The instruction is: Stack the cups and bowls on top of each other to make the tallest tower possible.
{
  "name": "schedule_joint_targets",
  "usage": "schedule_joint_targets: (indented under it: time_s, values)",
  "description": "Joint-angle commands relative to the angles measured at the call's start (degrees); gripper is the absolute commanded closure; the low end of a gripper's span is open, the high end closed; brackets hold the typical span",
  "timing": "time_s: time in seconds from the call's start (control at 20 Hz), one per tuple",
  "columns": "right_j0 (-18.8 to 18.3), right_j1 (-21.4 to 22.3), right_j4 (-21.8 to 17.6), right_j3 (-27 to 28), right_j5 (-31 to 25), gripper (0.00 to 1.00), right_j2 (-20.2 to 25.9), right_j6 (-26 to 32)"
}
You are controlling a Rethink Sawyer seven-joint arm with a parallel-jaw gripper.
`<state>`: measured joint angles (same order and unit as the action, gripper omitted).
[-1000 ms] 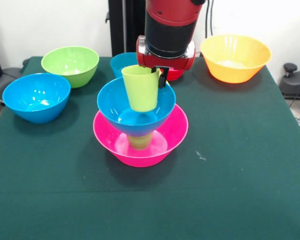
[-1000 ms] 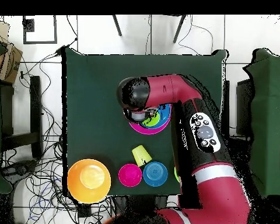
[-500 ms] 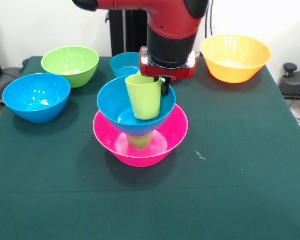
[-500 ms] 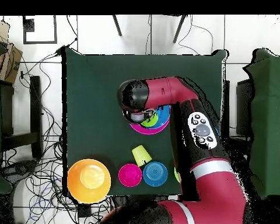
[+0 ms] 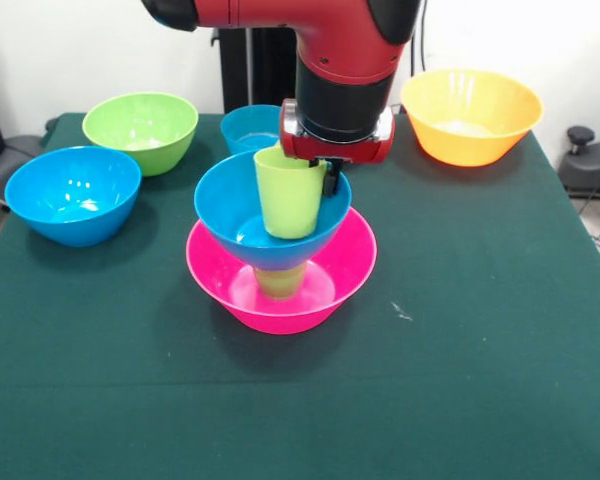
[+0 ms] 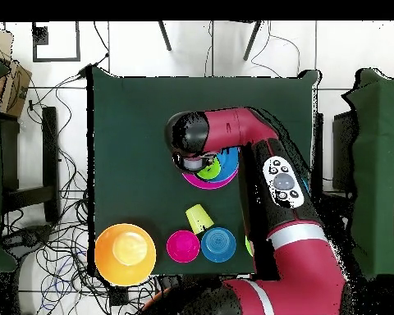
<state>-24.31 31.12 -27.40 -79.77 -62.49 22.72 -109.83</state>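
At the centre of the table, the gripper (image 5: 320,172) is clamped on the rim of a lime cup (image 5: 289,193), which has sunk lower over the last second and now sits down inside the blue bowl (image 5: 236,205) of the tower (image 5: 280,262). That bowl rests on a green cup (image 5: 280,282) standing in the pink bowl (image 5: 350,272). Judging by this, the cup is about seated and release seems close.

Whether the lime cup's base touches the bowl floor is hard to tell. From above the arm (image 6: 233,131) hides most of the tower. Spare bowls wait at ten, eleven and one o'clock; a red bowl is blocked by the wrist.
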Motion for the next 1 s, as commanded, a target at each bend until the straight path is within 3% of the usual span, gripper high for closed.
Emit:
schedule_joint_targets:
  time_s: [0.05,0.5,1.0]
  values:
    - [1.12,-2.49,-4.95,2.17,0.31,1.00,2.43,12.23]
    - [0.81,1.50,-4.18,-2.08,0.34,1.00,2.38,11.80]
    - [1.07,0.62,-4.72,0.94,-2.08,1.00,2.26,12.90]
